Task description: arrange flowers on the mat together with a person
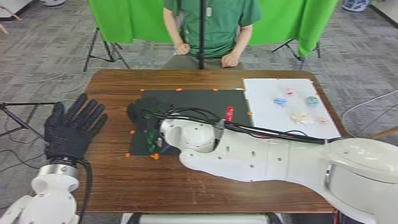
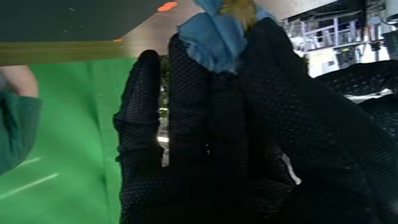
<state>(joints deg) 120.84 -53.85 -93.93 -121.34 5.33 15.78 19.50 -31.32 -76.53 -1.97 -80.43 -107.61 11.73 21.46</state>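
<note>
Right wrist view: a blue flower (image 2: 210, 42) sits pinched in the right hand's fingers; too tight a grip, I'd guess, could crumple its petals. Over the mat (image 1: 200, 97), that right hand (image 1: 146, 111) trails cables (image 1: 291, 136) that might snag stems. The left hand (image 1: 73, 127) rests open by the desk's (image 1: 213, 197) left edge.

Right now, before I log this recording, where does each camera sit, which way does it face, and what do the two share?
Head view: on the robot's head, facing forward and down at the table; both arms show, the left hand beside the table, the right hand over the dark mat.
Right wrist view: on the right arm's wrist, facing along the gloved fingers to a blue flower.
Shared: right hand, mat, table edge, green curtain, a person's green sleeve.
</note>
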